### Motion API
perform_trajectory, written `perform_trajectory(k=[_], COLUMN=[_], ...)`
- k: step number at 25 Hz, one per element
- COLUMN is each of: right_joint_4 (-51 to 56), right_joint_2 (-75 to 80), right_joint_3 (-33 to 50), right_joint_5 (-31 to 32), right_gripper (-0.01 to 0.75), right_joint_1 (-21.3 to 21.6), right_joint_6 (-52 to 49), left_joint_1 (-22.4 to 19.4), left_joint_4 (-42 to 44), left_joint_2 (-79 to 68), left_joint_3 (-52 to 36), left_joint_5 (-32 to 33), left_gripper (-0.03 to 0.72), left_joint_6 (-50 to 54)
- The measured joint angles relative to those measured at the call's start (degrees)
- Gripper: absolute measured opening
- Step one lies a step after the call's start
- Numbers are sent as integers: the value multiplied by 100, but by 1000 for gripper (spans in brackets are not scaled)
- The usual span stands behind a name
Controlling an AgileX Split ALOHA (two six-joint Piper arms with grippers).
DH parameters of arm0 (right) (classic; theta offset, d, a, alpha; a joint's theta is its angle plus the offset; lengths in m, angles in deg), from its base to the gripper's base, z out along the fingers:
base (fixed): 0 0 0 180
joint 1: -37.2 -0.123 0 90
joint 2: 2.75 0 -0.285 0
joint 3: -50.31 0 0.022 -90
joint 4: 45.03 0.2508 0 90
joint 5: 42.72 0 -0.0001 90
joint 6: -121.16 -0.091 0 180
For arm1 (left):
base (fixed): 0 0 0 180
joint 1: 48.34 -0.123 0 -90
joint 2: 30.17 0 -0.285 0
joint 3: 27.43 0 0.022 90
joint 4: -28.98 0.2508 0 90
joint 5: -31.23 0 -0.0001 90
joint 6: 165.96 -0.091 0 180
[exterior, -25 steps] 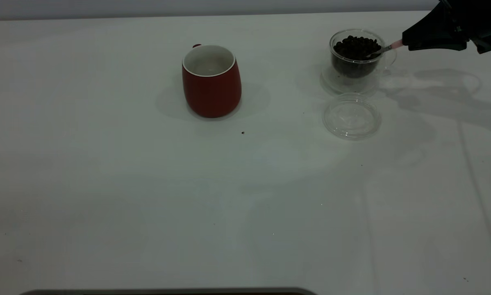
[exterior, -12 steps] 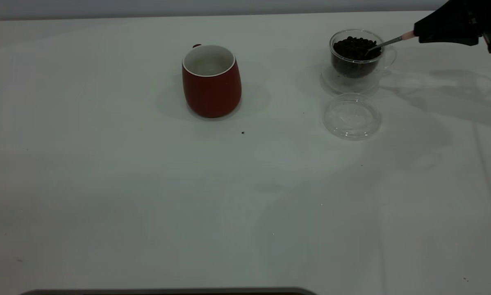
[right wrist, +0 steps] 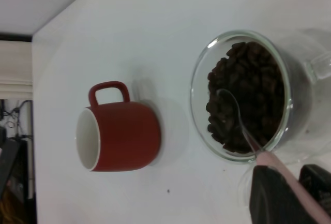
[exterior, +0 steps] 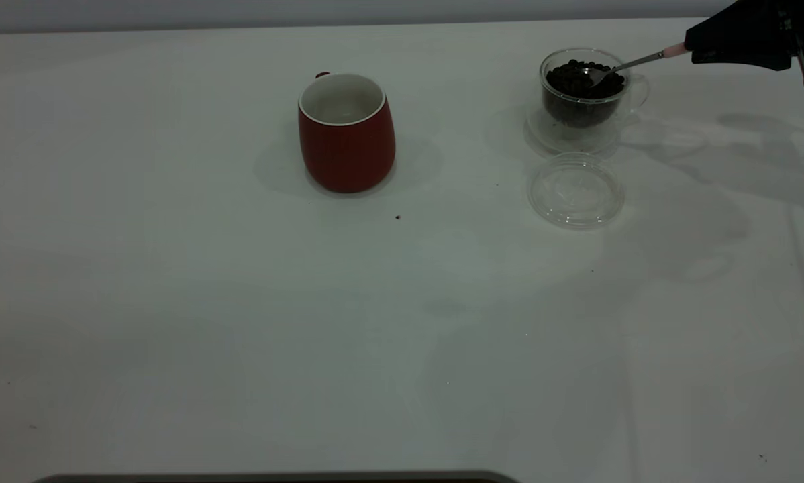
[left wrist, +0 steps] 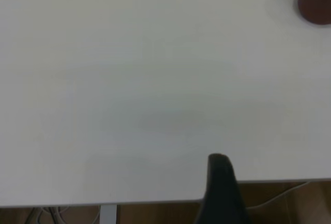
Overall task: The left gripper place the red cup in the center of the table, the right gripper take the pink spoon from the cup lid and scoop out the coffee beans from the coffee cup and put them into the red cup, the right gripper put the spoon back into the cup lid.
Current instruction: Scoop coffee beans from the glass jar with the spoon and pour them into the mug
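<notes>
The red cup (exterior: 346,134) stands upright near the table's middle, white inside and empty; it also shows in the left wrist view (left wrist: 315,1) and the right wrist view (right wrist: 124,136). The coffee cup (exterior: 583,100) at the far right holds the coffee beans (exterior: 573,80). My right gripper (exterior: 694,45) is shut on the pink spoon (exterior: 633,62) by its pink handle (right wrist: 289,177). The spoon's metal bowl (right wrist: 230,102) lies on top of the beans (right wrist: 253,79) inside the glass cup (right wrist: 305,105). The cup lid (exterior: 575,191) lies empty in front of the coffee cup. My left gripper (left wrist: 220,175) is parked over the table's edge.
The white table (exterior: 174,302) spreads wide to the left and front of the red cup. A small dark speck (exterior: 397,217) lies in front of the red cup. The table's edge (left wrist: 155,200) runs under the left gripper.
My right gripper has risen and drawn back to the right with the spoon. The spoon's bowl has come up from among the beans and now lies higher, toward the cup's middle.
</notes>
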Motion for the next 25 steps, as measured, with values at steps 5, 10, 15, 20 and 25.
perform_trajectory(k=[5, 10, 15, 20, 25], right_joint_4=[0, 0, 48, 83, 162], right_joint_2=[0, 0, 0, 0, 4], right_joint_3=[0, 0, 0, 0, -10], right_joint_5=[51, 344, 661, 1026, 1096], right_gripper=[101, 101, 101, 101, 101], right_joint_1=[118, 284, 388, 388, 349], right_joint_6=[-245, -378, -556, -732, -745], left_joint_1=[0, 0, 0, 0, 0], left_joint_4=[0, 0, 0, 0, 0], left_joint_2=[0, 0, 0, 0, 0], left_joint_3=[0, 0, 0, 0, 0], left_joint_5=[0, 0, 0, 0, 0], left_gripper=[587, 587, 587, 587, 587], left_joint_6=[0, 0, 0, 1, 1])
